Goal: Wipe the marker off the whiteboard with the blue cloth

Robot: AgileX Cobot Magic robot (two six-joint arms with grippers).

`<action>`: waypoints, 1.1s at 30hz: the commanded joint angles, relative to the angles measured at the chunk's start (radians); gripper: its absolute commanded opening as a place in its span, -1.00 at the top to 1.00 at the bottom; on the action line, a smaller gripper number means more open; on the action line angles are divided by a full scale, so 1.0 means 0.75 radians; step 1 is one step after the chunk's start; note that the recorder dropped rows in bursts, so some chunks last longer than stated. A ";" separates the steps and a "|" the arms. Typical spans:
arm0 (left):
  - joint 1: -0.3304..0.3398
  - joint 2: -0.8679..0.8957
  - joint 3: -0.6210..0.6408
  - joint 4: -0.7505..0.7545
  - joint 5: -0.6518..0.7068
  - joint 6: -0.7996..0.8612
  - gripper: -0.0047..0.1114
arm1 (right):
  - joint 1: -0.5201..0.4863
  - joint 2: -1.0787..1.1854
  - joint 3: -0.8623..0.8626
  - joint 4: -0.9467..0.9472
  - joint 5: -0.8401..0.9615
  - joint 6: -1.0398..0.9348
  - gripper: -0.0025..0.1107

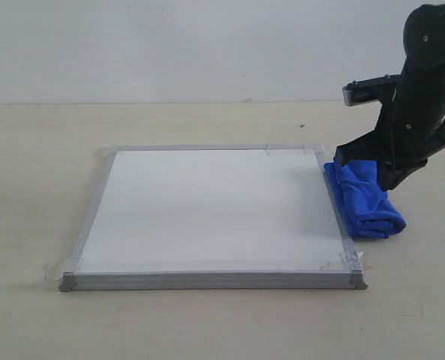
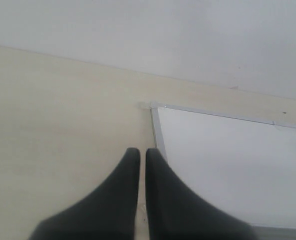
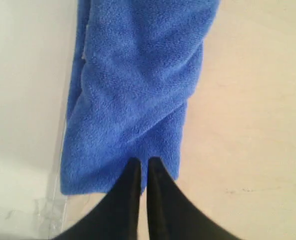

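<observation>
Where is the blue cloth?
In the exterior view the cloth lies on the table, against the whiteboard's right edge, just under the right gripper.

Your whiteboard (image 1: 207,210) lies flat on the beige table (image 1: 207,322), with a silver frame and clear tape at the corners. The blue cloth (image 1: 365,199), folded, lies on the table against the board's right frame edge. Your right arm (image 1: 425,97), black, descends from upper right. The right gripper (image 1: 392,178) is at the cloth's far end; jaw state unreadable.
</observation>
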 commanded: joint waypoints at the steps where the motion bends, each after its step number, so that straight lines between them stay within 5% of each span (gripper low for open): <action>1: 0.004 -0.005 0.005 0.005 0.002 -0.001 0.84 | -0.003 -0.018 0.033 0.014 -0.012 0.007 0.96; 9: 0.004 -0.005 0.005 0.005 0.002 -0.001 0.84 | -0.003 -0.006 0.222 0.022 -0.210 0.001 0.96; 22: 0.004 -0.005 0.005 0.005 0.002 -0.001 0.84 | -0.003 -0.172 0.228 0.090 -0.271 -0.037 0.96; 33: 0.004 -0.005 0.005 0.005 0.002 -0.001 0.84 | -0.003 -0.014 0.231 0.099 -0.122 -0.055 0.96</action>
